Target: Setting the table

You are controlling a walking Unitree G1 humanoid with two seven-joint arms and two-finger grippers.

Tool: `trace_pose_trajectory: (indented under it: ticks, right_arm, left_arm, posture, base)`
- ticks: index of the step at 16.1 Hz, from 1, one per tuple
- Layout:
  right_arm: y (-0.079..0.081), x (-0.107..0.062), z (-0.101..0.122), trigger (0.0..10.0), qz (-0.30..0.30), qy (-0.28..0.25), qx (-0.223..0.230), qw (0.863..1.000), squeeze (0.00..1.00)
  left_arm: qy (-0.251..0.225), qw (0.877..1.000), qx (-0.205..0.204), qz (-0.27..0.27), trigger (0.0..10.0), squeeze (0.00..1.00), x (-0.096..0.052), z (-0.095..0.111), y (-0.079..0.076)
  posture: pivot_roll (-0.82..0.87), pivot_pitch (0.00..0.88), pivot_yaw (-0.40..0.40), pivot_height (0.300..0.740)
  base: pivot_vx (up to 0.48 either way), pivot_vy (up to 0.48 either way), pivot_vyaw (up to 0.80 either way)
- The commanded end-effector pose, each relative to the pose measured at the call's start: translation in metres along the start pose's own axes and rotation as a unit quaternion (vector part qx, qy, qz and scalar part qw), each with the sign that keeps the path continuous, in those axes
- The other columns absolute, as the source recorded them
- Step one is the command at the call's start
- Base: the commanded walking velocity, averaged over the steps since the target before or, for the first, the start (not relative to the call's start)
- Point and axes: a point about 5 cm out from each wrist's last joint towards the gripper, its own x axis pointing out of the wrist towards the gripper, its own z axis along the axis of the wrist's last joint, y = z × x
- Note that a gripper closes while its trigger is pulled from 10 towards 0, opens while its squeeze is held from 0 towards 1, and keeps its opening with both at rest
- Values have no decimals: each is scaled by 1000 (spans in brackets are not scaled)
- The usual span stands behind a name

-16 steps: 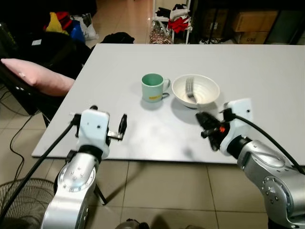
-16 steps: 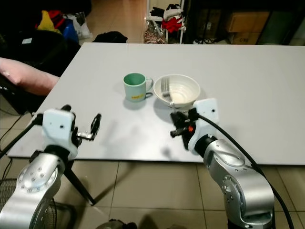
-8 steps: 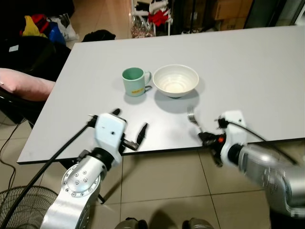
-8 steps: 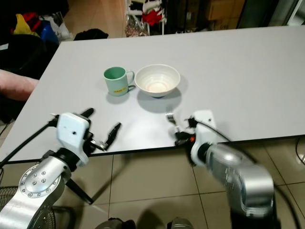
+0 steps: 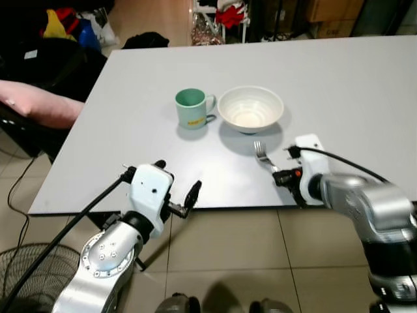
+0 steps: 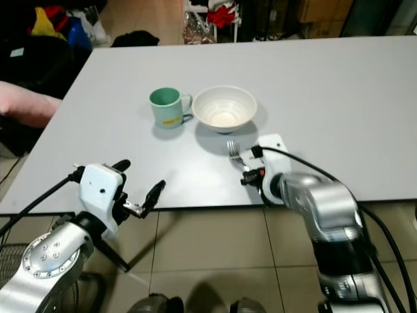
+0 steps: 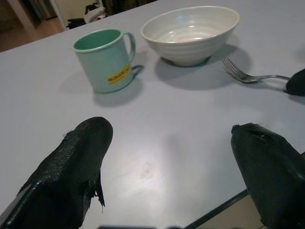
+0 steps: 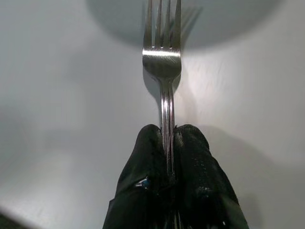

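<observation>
Fork [image 8: 162,62] lifted out of bowl [image 5: 251,109], handle pinched in right gripper [image 5: 281,176] jaws, left gripper [image 5: 176,189] jaws apart

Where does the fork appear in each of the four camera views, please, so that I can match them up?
Left eye view: fork just in front of the bowl, held by the right gripper.
Right eye view: fork, same place.
Left wrist view: fork beside the bowl.
Right wrist view: fork central, between the fingers.
Shared landmark in the first three: the bowl.
</observation>
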Motion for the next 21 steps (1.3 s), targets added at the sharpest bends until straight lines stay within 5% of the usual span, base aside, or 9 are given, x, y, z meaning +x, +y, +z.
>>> trace_pose_trajectory:
  ticks: [1, 9, 15, 21]
  right_arm:
    - [-3, 7, 7, 10000, -12, 2, -1, 1000, 0]
    - [-14, 29, 23, 10000, -51, -8, 54, 997, 0]
    - [1, 25, 9, 10000, -53, 21, 61, 996, 0]
    - [-2, 20, 3, 10000, -114, 17, 44, 992, 0]
  left_arm:
    - [1, 1000, 4, 3, 10000, 0, -5, 2, 1]
    - [10, 1000, 2, -10, 10000, 0, -10, 0, -1]
    - [10, 1000, 2, -24, 10000, 0, -11, 1, -4]
    - [5, 999, -8, -52, 10000, 0, -9, 2, -12]
  posture:
    - [-30, 80, 47, 740]
    - [-23, 105, 45, 740]
    - [-25, 106, 44, 740]
    - [-42, 107, 33, 740]
  base:
    - [0, 0, 0]
    - [0, 0, 0]
    - [0, 0, 0]
    - [0, 0, 0]
